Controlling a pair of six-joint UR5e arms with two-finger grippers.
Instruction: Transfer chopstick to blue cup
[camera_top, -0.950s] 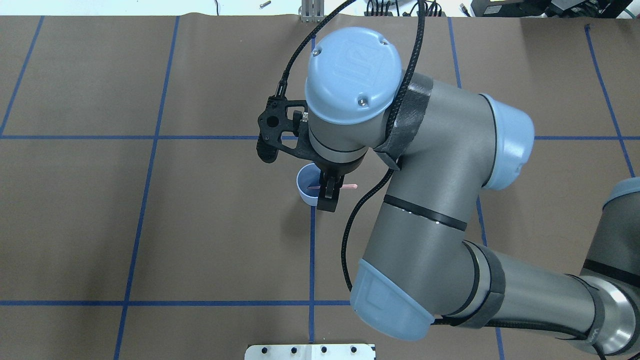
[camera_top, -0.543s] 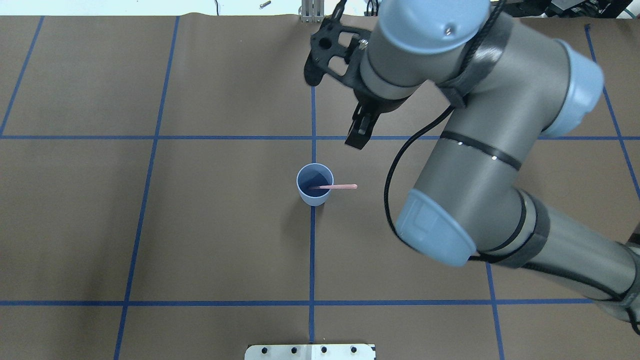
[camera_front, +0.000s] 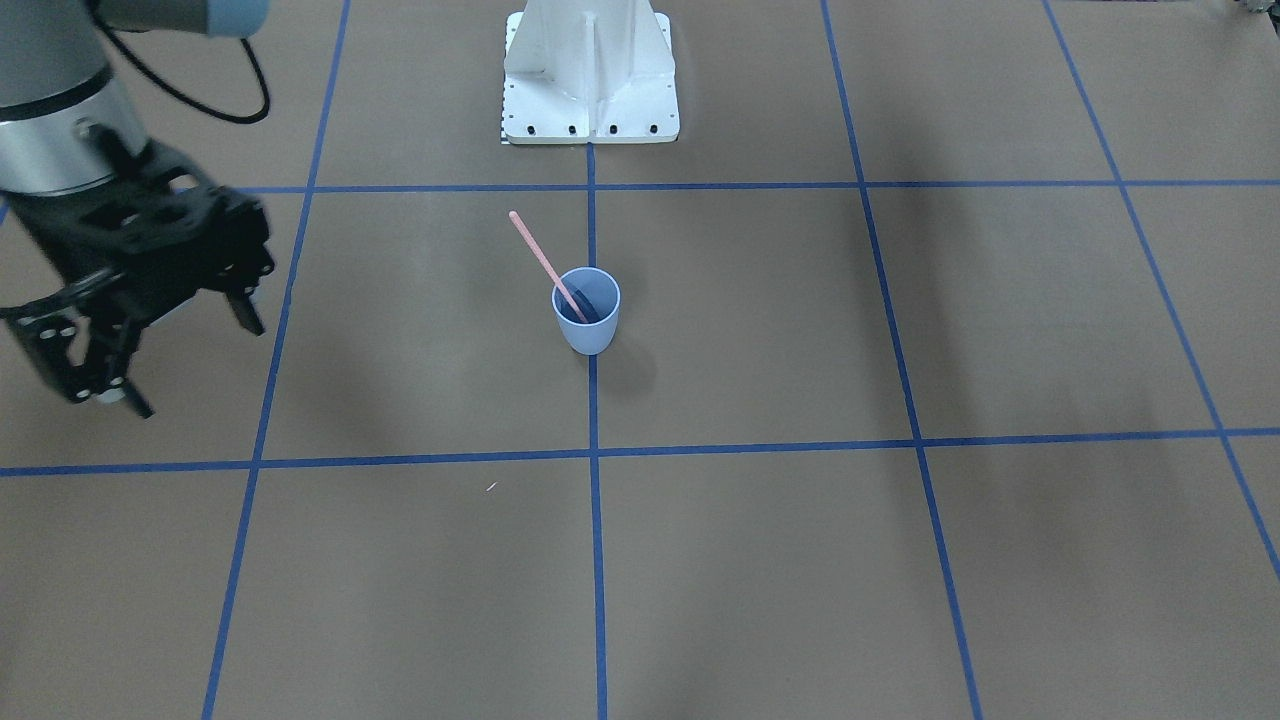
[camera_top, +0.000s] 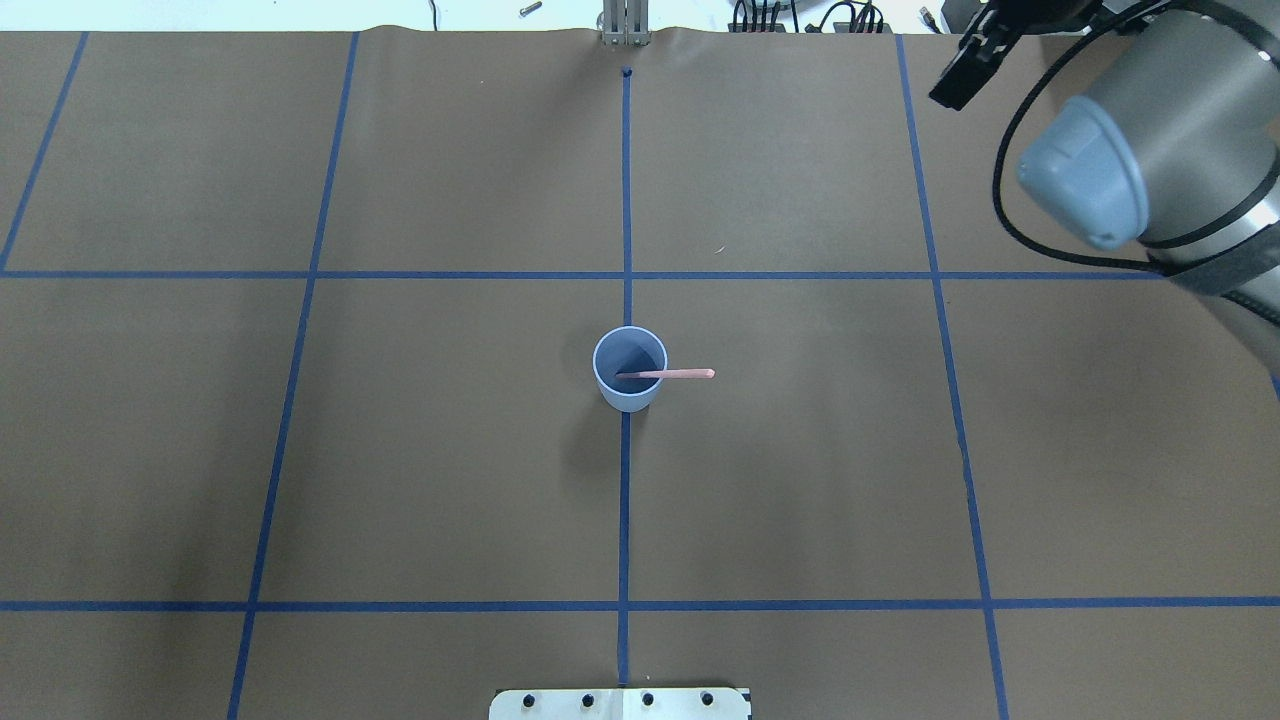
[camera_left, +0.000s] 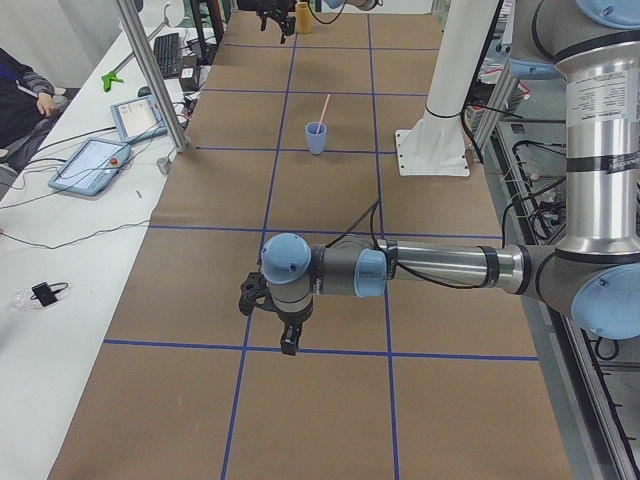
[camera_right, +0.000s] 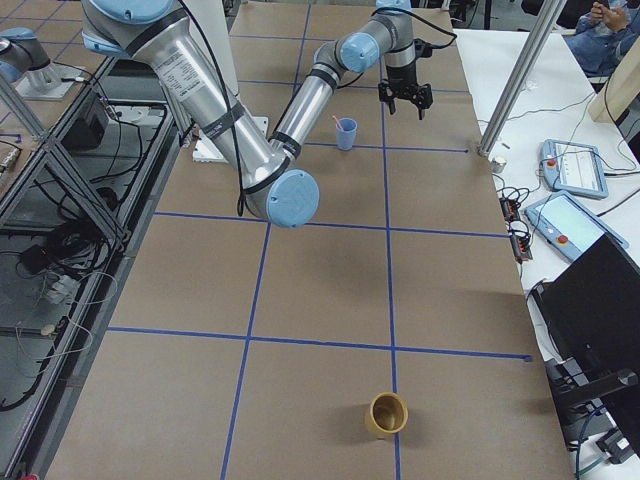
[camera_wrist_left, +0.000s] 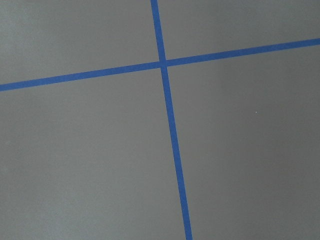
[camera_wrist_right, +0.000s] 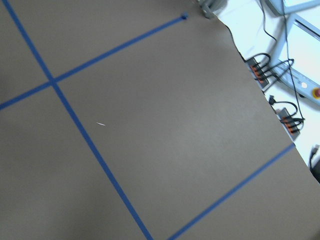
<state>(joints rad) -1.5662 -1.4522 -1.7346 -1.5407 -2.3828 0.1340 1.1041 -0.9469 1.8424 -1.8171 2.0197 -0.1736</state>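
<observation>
The blue cup stands upright at the middle of the table, on a blue tape line. It also shows in the front view. The pale pink chopstick stands in it, its lower end inside and its upper end leaning over the rim towards the robot's right. My right gripper is open and empty, raised well off to the right of the cup. Only one of its fingers shows in the overhead view. My left gripper hangs over the table's left end; I cannot tell whether it is open.
The white robot base plate sits behind the cup. A brown cup stands near the table's right end. Tablets and a metal post stand along the operators' side. Blue tape lines grid the brown table.
My right gripper let go of the chopstick at the cup, rose and swung away to the far right. The chopstick stays leaning in the cup, which has not moved.
</observation>
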